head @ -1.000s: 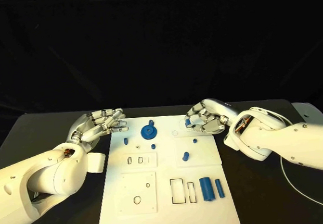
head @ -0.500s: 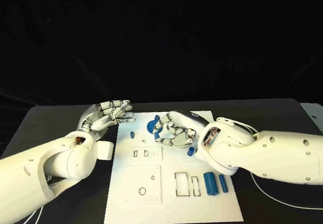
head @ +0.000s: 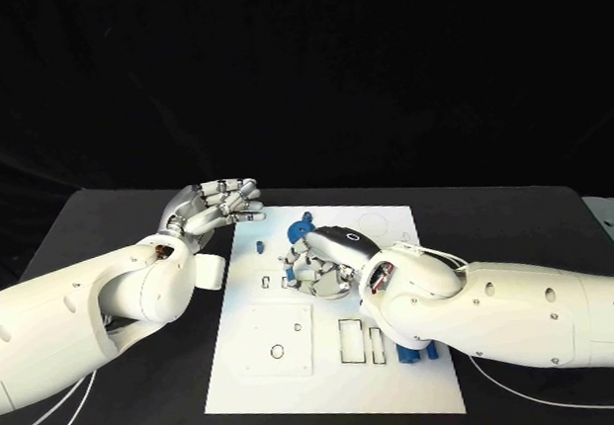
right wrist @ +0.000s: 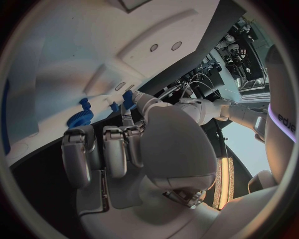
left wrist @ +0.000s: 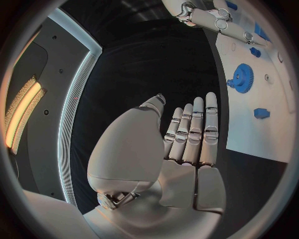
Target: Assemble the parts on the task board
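- White task board (head: 306, 371) lies flat in the middle of the black table (head: 94, 229), its long side running away from the robot.
- Blue gear (head: 301, 229) sits on the far part of the board; the left wrist view shows it too (left wrist: 240, 78), with a small blue block (left wrist: 261, 113) near it on the white surface.
- Blue cylinder pieces (head: 412, 351) lie at the near right part of the board, beside rectangular outlined slots (head: 352, 339), partly hidden by the right arm.
- Left hand (head: 215, 208) hovers just off the board's far left corner, above the black table. Its fingers (left wrist: 194, 130) are straight and side by side, holding nothing.
- Right hand (head: 323, 263) is over the middle of the board, just nearer than the gear, fingers curled downward. A small blue piece (right wrist: 127, 99) sits at its fingertips, but I cannot tell whether it is gripped or just lying underneath.
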